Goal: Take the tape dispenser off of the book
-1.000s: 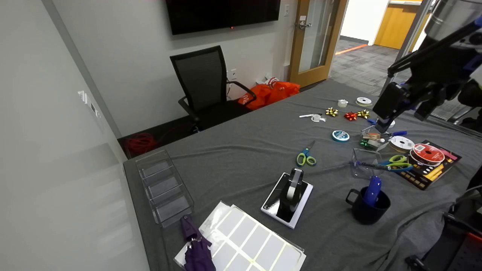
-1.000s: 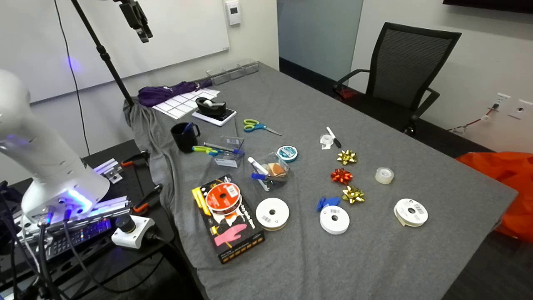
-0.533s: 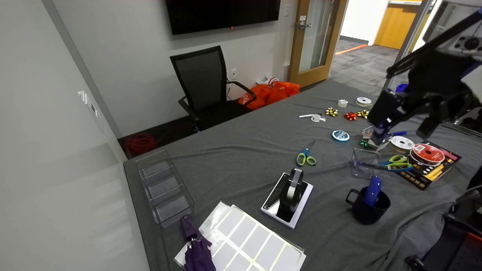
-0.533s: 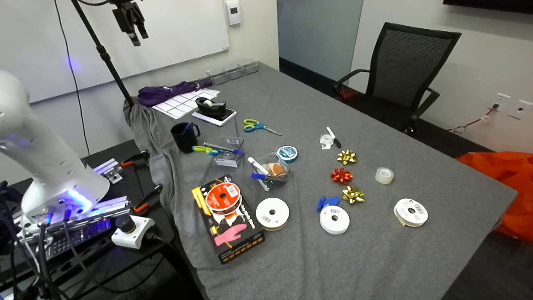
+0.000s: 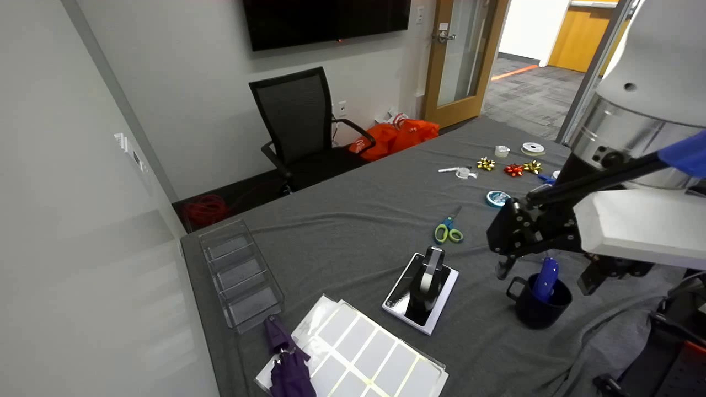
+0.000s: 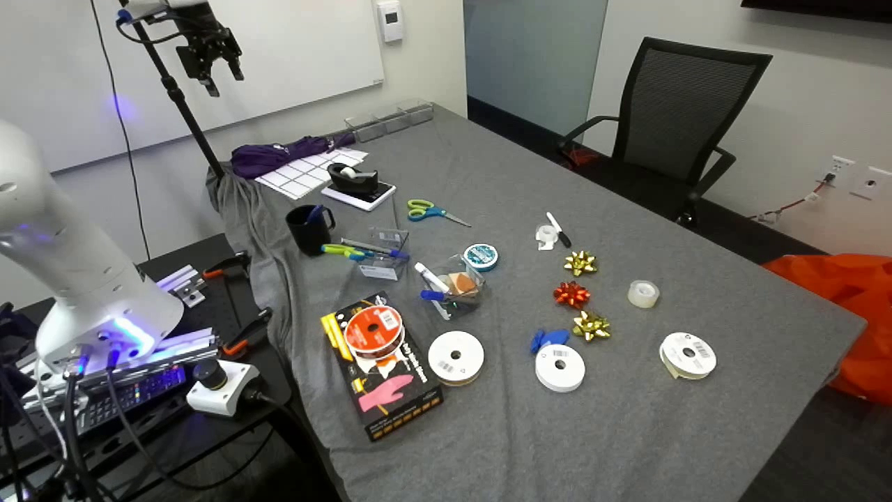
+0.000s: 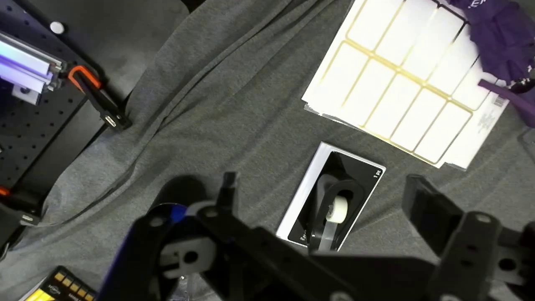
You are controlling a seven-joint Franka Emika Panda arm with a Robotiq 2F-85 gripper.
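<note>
Swung down from the upper right, our gripper (image 5: 545, 277) now shows at mid-right of an exterior view, just above the dark mug (image 5: 534, 311) in the picture; the tape dispenser (image 5: 426, 296) and the book (image 5: 400, 292) have not shifted. Its fingers are spread wide with nothing between them — we have hold of nothing. The dispenser rests on top of the book, below and right of the centre of that frame.

We take the step in hand to be the approach, with grasp and lift yet to do. In the wrist view the dispenser shows between the fingertips, its long side running nearly top to bottom, so the fingers look well turned to pinch its narrow width. Next we need to come across from the mug, straddle the dispenser, squeeze, and raise it straight — the book could slide if we nudge it.

Grey cloth (image 5: 342, 248) spreads under it all. Green-handled scissors (image 5: 448, 223) lie just above the book in the picture, label sheets (image 5: 380, 353) and a purple umbrella (image 5: 289, 369) at the bottom, a clear divided tray (image 5: 237, 270) at left. Beyond, we see a mesh chair (image 5: 295, 110) at upper centre, a wall screen (image 5: 331, 22), and orange bags (image 5: 400, 138) by the wooden door (image 5: 438, 71).
</note>
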